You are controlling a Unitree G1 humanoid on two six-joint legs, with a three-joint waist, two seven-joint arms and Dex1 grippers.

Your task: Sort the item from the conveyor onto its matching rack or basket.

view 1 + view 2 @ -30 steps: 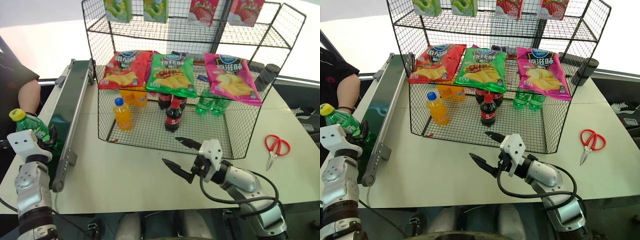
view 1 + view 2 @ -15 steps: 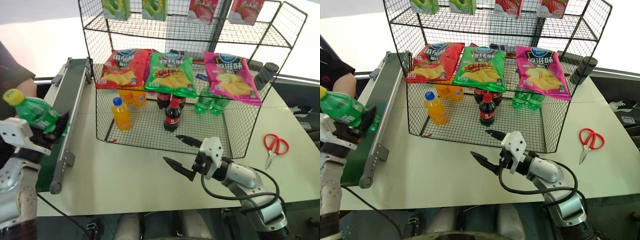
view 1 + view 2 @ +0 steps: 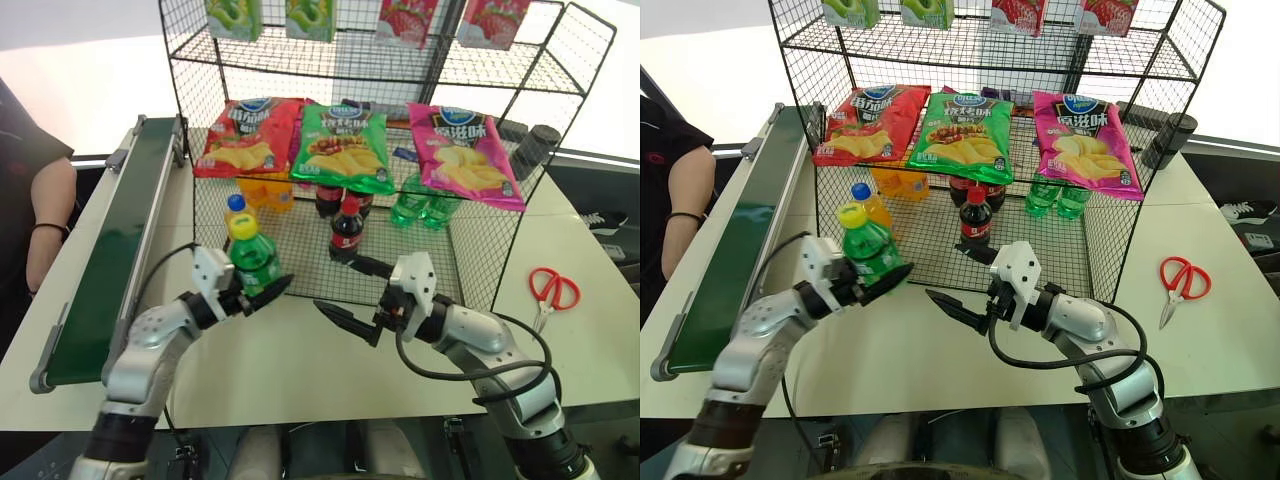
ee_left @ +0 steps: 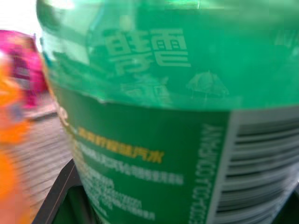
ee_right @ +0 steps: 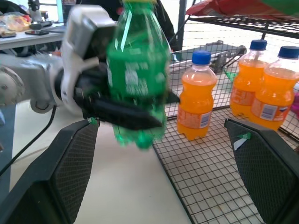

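Nearest in, at about 5 o'clock on the table: right gripper [image 3: 348, 299] with black fingers spread wide, nothing between them, tips aimed toward 9 o'clock. Just across at 7 o'clock, left gripper [image 3: 262, 291] clamped tight around the small clear-green plastic soda bottle with yellow screw cap [image 3: 253, 260], held upright above the white tabletop [image 3: 290, 360], right in front of the big black wire-grid shelving unit [image 3: 470, 270]. Grabbed mid-body, across the green label. Off at 9 to 10 o'clock, long dark green conveyor belt with grey rails [image 3: 105, 250]. Further back at 12, orange blue-capped bottle [image 3: 236, 208] and dark red-capped cola bottle [image 3: 345, 231] standing in the bottom basket. Red-handled scissors [image 3: 551, 292] at 3 o'clock.
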